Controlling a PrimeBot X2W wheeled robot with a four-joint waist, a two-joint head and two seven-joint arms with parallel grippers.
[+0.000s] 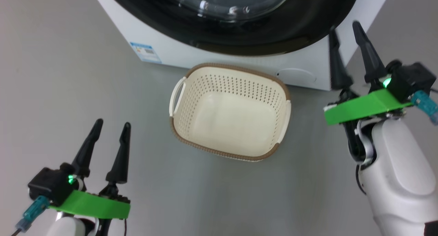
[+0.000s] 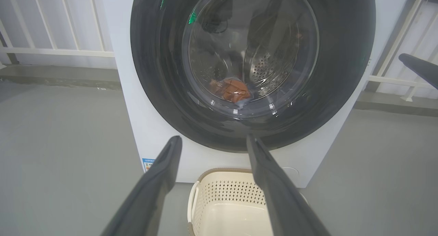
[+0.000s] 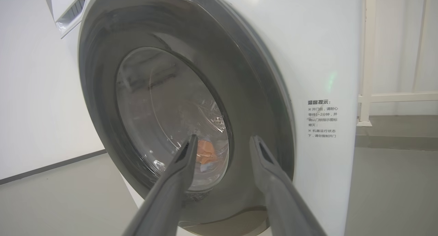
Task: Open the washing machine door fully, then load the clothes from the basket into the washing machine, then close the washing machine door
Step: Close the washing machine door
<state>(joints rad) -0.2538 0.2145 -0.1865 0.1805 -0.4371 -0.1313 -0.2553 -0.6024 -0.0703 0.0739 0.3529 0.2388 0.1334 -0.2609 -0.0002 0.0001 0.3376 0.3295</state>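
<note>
The washing machine (image 1: 219,63) stands ahead, white and boxy. Its washing machine door (image 2: 157,75) lies flush against the front, a black ring around clear glass. Through the glass, clothes (image 2: 232,90) with orange print rest low in the steel drum; the right wrist view shows these clothes (image 3: 207,152) too. The basket (image 1: 236,89) sits on the floor before the machine with nothing in it. My left gripper (image 1: 113,123) is open, low at the left, apart from the basket. My right gripper (image 1: 344,27) is open by the door's right edge (image 3: 273,102), holding nothing.
Grey floor lies all around the basket and the machine. A white railing (image 2: 51,51) runs behind the machine on the left, and a white post (image 3: 366,58) stands to its right. A blue label (image 1: 145,52) marks the machine's lower left front.
</note>
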